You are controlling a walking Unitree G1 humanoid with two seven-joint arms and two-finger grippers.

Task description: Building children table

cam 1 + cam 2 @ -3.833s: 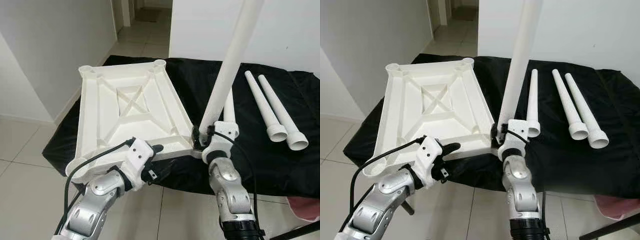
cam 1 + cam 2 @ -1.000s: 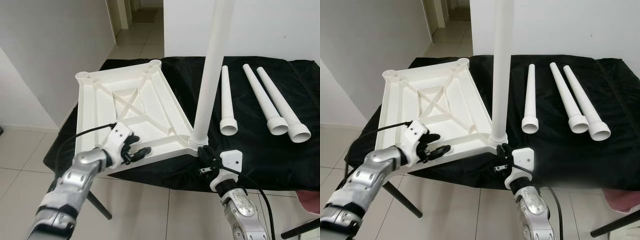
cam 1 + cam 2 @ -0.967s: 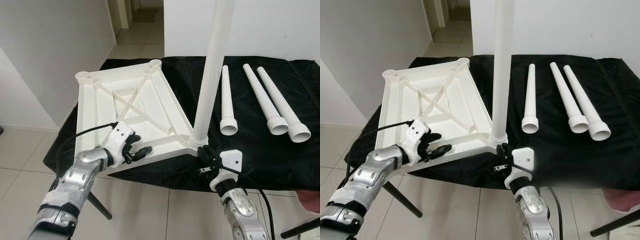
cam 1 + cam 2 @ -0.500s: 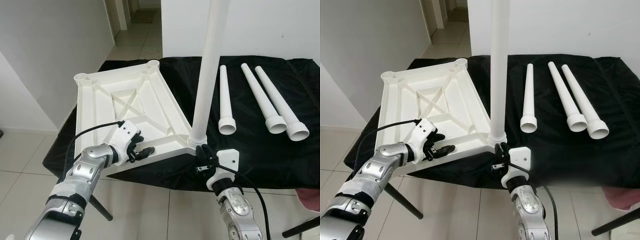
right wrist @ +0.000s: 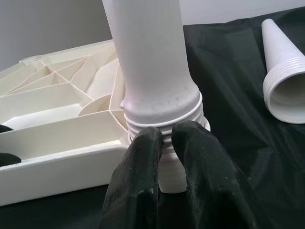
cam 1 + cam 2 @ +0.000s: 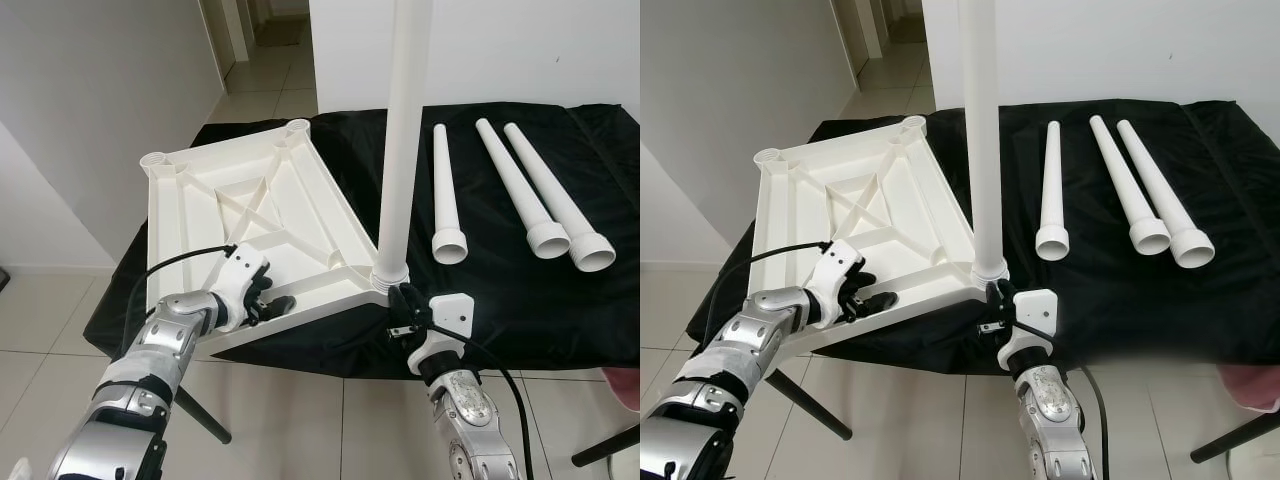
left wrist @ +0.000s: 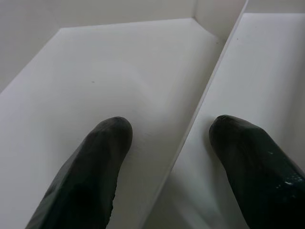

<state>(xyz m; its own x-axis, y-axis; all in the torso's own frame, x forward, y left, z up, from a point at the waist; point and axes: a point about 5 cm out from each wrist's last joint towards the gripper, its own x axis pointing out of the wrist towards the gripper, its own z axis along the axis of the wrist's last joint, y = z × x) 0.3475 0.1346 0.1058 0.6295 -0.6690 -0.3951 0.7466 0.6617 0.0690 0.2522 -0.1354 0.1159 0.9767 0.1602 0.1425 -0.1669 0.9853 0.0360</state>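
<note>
Bright, even indoor light; sharp focus.

I count one upturned white tabletop (image 6: 240, 215), one leg (image 6: 404, 130) standing in its corner, and three loose legs (image 6: 510, 190) at right.

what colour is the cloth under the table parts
Black; the cloth shows best in the left eye view.

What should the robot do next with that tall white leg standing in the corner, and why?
Probably keep turning the upright leg to screw it down. The right gripper sits at its threaded base, and rings of thread show above the corner socket of the tabletop. The left gripper straddles an inner rib of the tabletop, steadying it.
</note>
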